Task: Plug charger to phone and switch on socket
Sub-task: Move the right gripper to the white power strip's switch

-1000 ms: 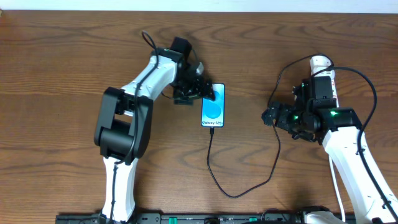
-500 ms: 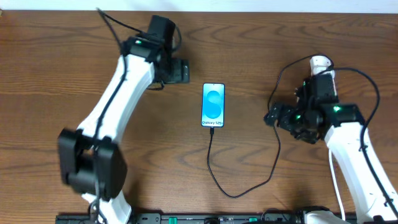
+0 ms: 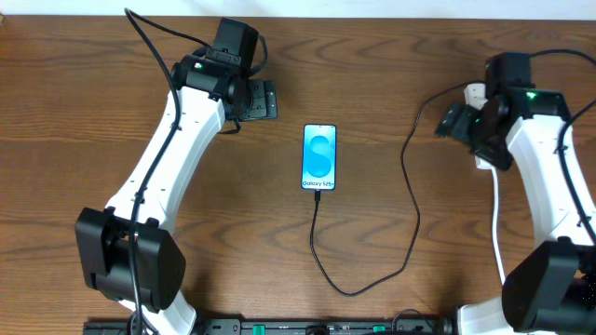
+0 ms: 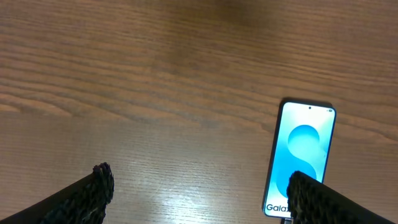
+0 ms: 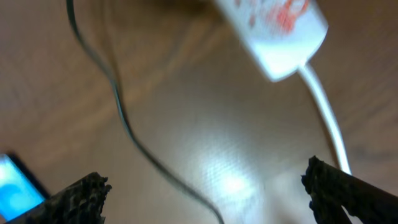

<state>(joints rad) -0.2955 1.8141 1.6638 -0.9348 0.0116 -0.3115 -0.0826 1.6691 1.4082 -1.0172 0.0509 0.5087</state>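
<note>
Left hand [image 3: 259, 100] and right hand [image 3: 454, 121] have pulled back from the phone [image 3: 318, 156]; both now stand wide open and hold nothing.

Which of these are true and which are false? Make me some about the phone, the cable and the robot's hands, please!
1. The phone has a bright blue screen. True.
2. The left gripper is holding the phone. False: it is open and away from the phone, holding nothing.
3. The black charger cable runs to the phone's bottom edge. True.
4. The right gripper is shut on the charger. False: it is open and holds nothing.
5. The socket has a black cord. False: its cord is white.
</note>
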